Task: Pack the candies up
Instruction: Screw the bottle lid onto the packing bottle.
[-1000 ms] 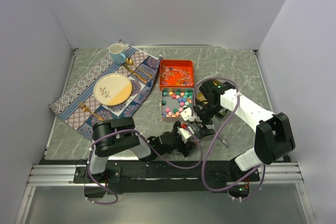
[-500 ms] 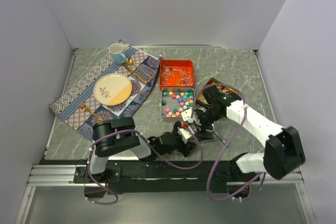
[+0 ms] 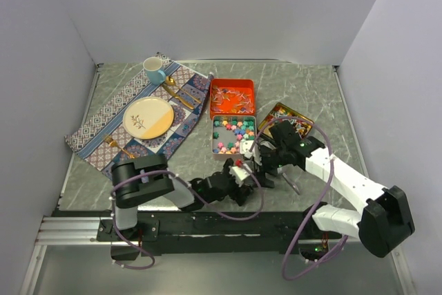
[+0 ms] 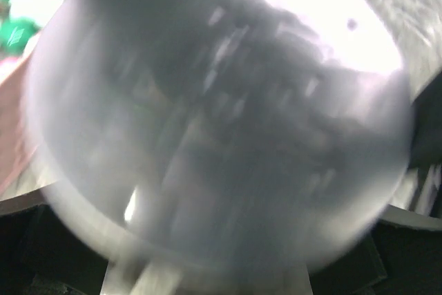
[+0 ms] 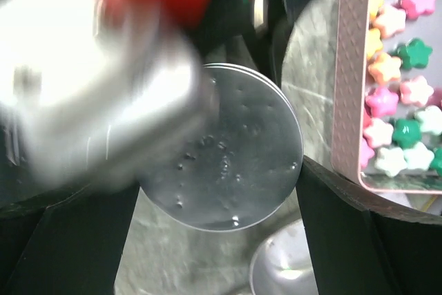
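Note:
Pastel star candies (image 3: 233, 134) (image 5: 404, 101) fill a pink tin (image 5: 349, 88). Thin wrapped candies (image 3: 232, 98) lie in the red tin behind it. My right gripper (image 3: 264, 164) (image 5: 219, 184) hangs just in front of the pink tin. Its fingers stand wide apart around a round silver disc (image 5: 228, 164). My left gripper (image 3: 242, 173) reaches in low from the left and meets it there. In the left wrist view the blurred round disc (image 4: 221, 122) fills the picture and hides the jaws. My right gripper holds it.
A patterned tin (image 3: 290, 119) with wrapped pieces sits right of the pink tin. The silver scoop (image 3: 293, 186) (image 5: 290, 274) lies near the front. At the back left a placemat (image 3: 103, 119) carries a plate (image 3: 148, 117), a blue cup (image 3: 153, 70) and gold cutlery.
My right arm has swung from beside the tins toward the front, uncovering the patterned tin, and its jaws narrowed slightly. The left arm's shoulder shifted a little; its gripper stayed put.

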Tool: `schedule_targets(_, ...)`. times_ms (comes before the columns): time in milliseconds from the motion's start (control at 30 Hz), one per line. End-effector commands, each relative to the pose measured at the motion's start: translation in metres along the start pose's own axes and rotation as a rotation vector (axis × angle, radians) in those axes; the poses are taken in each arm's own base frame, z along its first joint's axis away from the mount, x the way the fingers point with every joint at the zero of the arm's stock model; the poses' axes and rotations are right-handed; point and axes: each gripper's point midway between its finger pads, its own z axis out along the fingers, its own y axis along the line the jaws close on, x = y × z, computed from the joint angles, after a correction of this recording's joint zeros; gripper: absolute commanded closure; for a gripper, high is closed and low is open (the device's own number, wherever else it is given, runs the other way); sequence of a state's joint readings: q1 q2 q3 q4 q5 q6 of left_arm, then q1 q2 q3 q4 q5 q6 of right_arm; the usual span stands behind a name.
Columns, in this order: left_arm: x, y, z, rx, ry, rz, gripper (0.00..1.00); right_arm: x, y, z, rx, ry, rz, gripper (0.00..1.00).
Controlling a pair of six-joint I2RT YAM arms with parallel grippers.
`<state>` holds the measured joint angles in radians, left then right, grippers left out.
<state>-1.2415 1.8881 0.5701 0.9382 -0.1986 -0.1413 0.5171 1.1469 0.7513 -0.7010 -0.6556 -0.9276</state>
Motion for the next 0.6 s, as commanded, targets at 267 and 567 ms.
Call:
schedule_targets(267, 0.144, 0.067, -0.066, -0.301, 0.49, -0.095, 0.04, 0.06, 0.002, -0.024, 0.083, 0.151, 0.087, 0.4)
schedule_targets(567, 0.094, -0.031, -0.092, 0.132, 0.439, -0.141, 0.04, 0.037, -0.016, -0.033, 0.133, 0.104, 0.12, 0.41)
